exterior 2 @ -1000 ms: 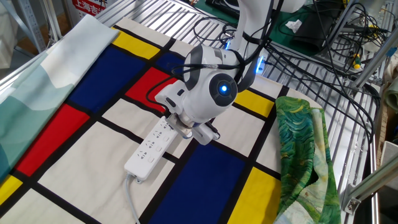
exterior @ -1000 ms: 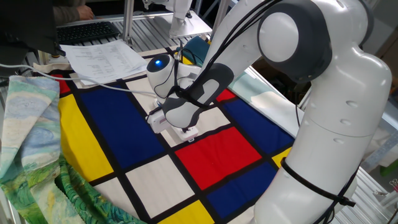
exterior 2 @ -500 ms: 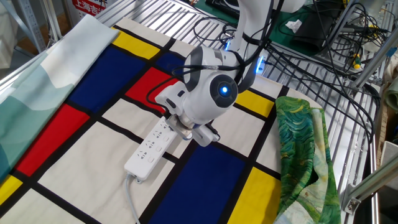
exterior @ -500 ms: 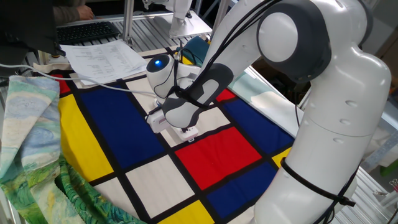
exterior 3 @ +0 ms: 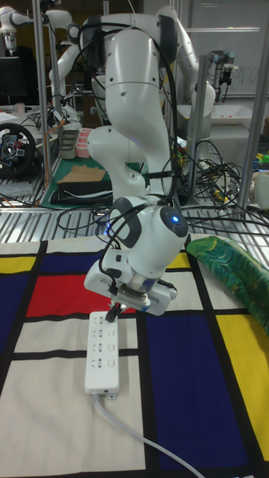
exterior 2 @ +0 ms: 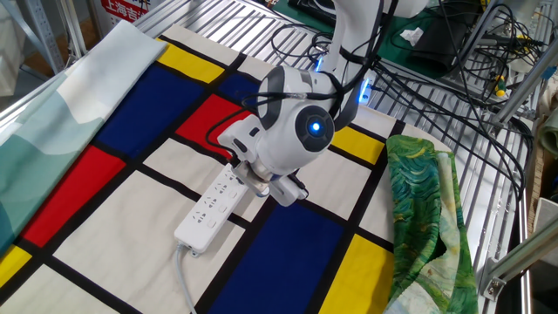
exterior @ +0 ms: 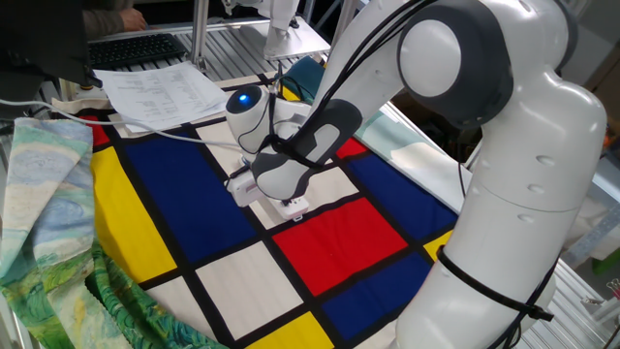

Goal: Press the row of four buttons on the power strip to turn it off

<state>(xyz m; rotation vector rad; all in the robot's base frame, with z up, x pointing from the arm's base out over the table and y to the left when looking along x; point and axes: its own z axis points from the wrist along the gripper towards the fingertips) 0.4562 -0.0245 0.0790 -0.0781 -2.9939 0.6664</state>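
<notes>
The white power strip [exterior 2: 212,212] lies on the colour-block cloth, its cable leaving the near end [exterior 2: 184,270]. In the tall fixed view the power strip [exterior 3: 102,351] points away from the camera, and three of the four buttons [exterior 3: 110,346] show as tiny marks along its right side. My gripper [exterior 3: 113,311] points down at a tilt onto the strip's far end, with dark fingertips touching or just above the top face. The gripper [exterior 2: 254,181] covers that end in the other fixed view. In one fixed view the gripper [exterior: 284,201] hides the strip. No view shows the gap between the fingertips.
A green patterned cloth [exterior 2: 427,209] is bunched at the table's right edge, and a pale blue cloth [exterior 2: 52,113] lies at the left. Papers [exterior: 160,92] and a keyboard [exterior: 136,47] sit beyond the far edge. Black cables [exterior 2: 436,78] cross the wire rack.
The gripper has shifted very slightly at the strip's far end. The power strip has not moved.
</notes>
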